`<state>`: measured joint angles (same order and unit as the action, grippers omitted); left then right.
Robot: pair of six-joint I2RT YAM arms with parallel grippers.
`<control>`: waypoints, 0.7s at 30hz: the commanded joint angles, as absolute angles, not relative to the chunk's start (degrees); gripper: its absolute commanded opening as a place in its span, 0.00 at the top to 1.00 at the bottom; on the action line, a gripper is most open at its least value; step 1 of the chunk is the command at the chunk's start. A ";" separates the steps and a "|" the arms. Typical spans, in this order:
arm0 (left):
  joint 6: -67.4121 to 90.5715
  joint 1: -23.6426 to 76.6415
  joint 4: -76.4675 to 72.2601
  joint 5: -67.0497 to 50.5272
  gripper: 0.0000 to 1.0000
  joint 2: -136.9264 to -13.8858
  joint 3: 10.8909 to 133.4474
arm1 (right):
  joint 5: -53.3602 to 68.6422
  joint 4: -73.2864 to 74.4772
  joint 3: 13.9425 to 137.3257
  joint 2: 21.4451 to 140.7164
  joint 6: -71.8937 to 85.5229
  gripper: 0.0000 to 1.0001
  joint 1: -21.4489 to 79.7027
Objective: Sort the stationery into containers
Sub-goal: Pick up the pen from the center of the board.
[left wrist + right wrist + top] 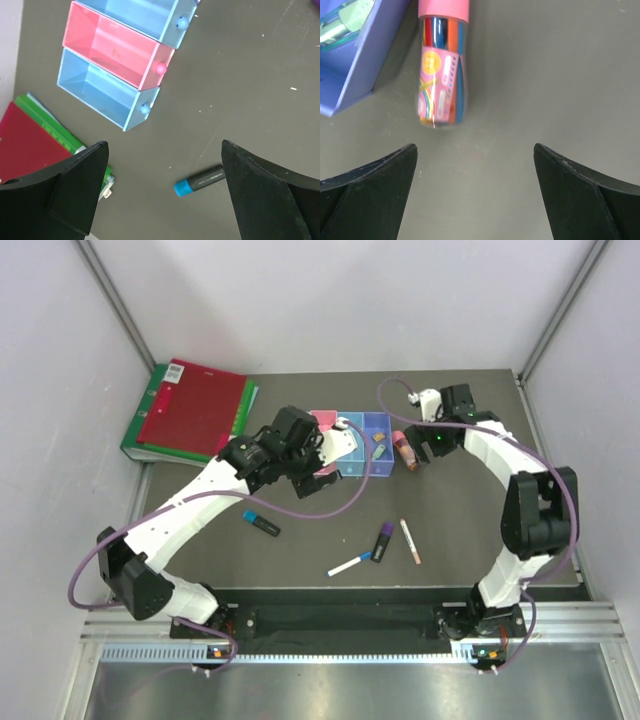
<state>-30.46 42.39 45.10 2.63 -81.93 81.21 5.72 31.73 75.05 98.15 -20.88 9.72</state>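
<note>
- Left fingers (75, 195) spread wide, empty, over table (240, 75) near bins (115, 50) and blue-capped highlighter (200, 181).
- Right fingers (365, 195) spread, empty, over pink-capped bottle (440, 75) lying beside the purple bin (355, 50).

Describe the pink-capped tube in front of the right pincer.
The tube is a small clear plastic cylinder with a pink cap, a pink label with a yellow disc, and coloured sticks inside. It lies on its side on the dark table, cap away from the open right pincer, close beside the purple bin. Nothing grips it.
</note>
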 commanded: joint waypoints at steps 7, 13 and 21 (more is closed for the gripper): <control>-32.17 41.75 45.70 4.39 0.01 -77.87 82.09 | 6.24 26.98 82.79 106.25 -19.51 0.00 12.13; -31.99 41.31 45.18 4.39 0.01 -77.96 82.26 | 6.15 25.75 83.23 109.33 -18.81 0.00 12.75; -32.34 40.78 45.79 4.66 0.01 -78.57 85.69 | 5.98 25.49 83.50 112.06 -17.93 0.02 13.01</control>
